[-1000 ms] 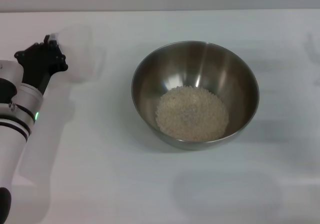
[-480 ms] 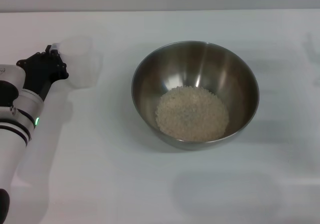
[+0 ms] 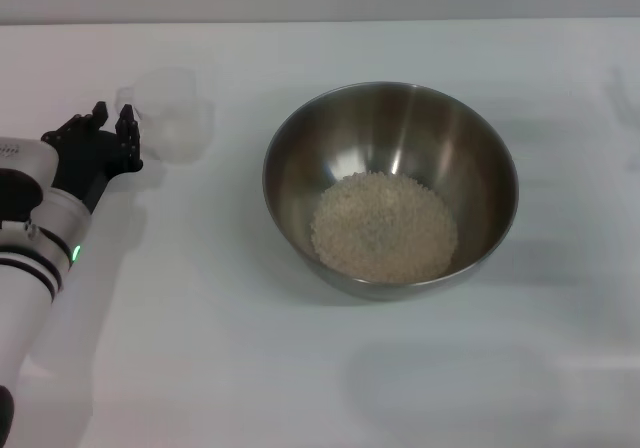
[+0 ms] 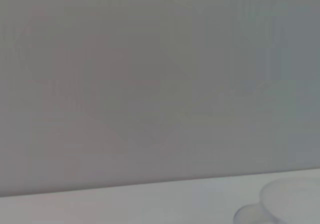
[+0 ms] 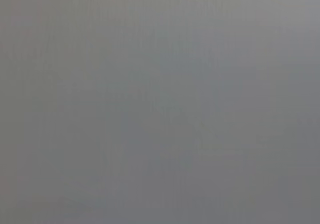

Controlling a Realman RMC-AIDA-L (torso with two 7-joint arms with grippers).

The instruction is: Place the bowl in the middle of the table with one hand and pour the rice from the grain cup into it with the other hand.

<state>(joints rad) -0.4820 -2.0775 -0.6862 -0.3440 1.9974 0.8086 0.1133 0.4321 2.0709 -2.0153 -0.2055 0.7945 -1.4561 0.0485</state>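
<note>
Bowl [image 3: 390, 188] on the table [image 3: 200, 348] near its middle, rice [image 3: 384, 227] heaped inside, grain cup [image 3: 168, 116] toward the left edge, left end effector [image 3: 112, 126] just beside it

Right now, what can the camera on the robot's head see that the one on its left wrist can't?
Only the head view shows the bowl holding the rice, and the left gripper, nearly closed, beside the grain cup. The left wrist view shows a plain grey backdrop filling most of its picture. Both show the white table and the translucent cup standing on it, though the wrist view catches just part of its rim and handle.
</note>
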